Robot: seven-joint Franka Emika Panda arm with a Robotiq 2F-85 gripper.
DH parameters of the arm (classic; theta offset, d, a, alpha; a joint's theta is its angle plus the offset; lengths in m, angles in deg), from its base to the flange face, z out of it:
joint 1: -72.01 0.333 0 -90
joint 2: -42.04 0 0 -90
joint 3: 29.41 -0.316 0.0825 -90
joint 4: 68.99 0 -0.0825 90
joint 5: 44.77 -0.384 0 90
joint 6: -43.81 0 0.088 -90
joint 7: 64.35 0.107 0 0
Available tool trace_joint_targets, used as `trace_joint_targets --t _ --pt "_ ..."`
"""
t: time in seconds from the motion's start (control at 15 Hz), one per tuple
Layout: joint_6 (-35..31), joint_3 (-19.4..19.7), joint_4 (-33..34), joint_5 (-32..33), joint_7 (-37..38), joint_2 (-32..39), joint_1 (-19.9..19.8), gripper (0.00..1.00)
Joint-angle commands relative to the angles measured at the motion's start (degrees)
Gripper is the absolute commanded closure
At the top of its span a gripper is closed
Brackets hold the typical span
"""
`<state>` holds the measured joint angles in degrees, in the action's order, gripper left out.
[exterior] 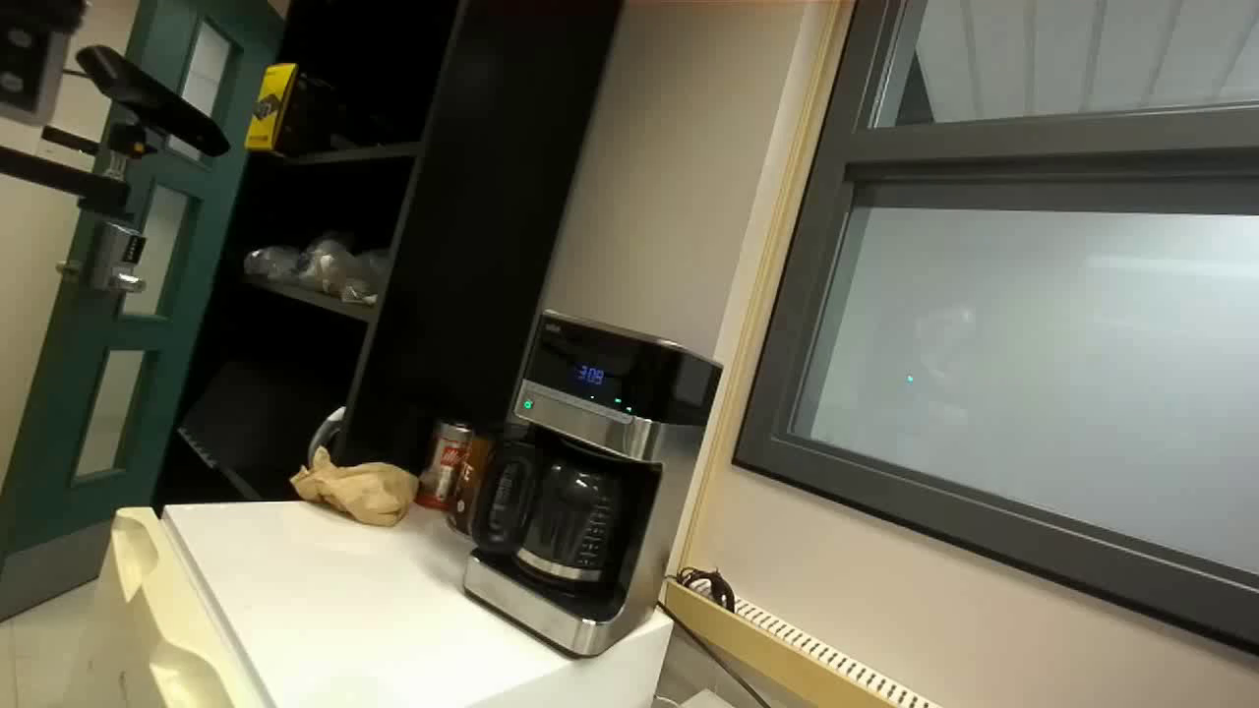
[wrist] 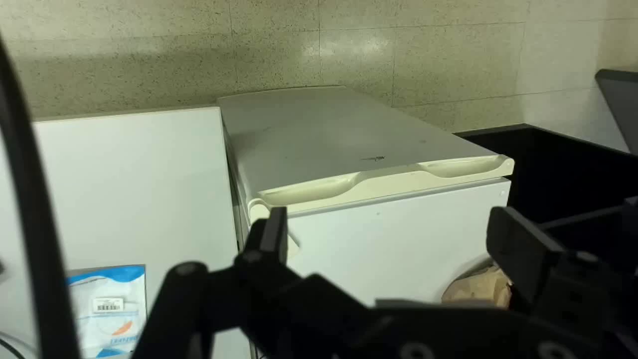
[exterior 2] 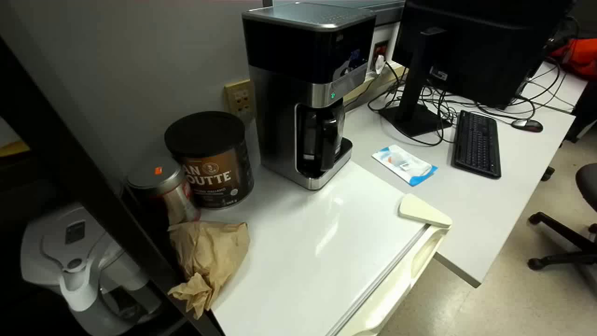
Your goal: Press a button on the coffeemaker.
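Drip coffeemaker [exterior 2: 294, 95]: mini fridge top [exterior 2: 303, 247], back corner, desk [exterior 2: 475, 224] side. Gripper [wrist: 390, 219] spread wide tho, so an off-center poke could mash the wrong end of the control strip [exterior: 575, 410].

It looks like an office: broad black monitor [exterior 2: 480, 51], long black keyboard [exterior 2: 476, 143], flat white table [exterior 2: 466, 212], black wheeled chair [exterior 2: 588, 185].

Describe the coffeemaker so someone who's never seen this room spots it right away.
Find the desk with the keyboard, then the white unit beside it. On that unit stands the coffeemaker, next to a brown can with a black lid. It is taller than the can, black and silver, with a lit blue display and glass carafe.
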<state>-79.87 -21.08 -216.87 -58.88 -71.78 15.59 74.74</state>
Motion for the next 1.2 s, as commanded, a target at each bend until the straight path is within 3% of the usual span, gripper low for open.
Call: trace_joint_targets --t 0.0,0.53,0.93,1.13 --pt "0.24 -0.95 0.12 -0.47 -0.38 0.07 -1.02 0.00" --pt "-0.71 -1.43 1.38 0.18 -0.15 1.66 -1.29 0.00" --pt "-16.23 -4.79 5.88 3.78 5.70 10.43 -3.23 0.00" --pt "-23.14 -8.72 9.66 15.81 14.42 17.72 -6.73 0.00"
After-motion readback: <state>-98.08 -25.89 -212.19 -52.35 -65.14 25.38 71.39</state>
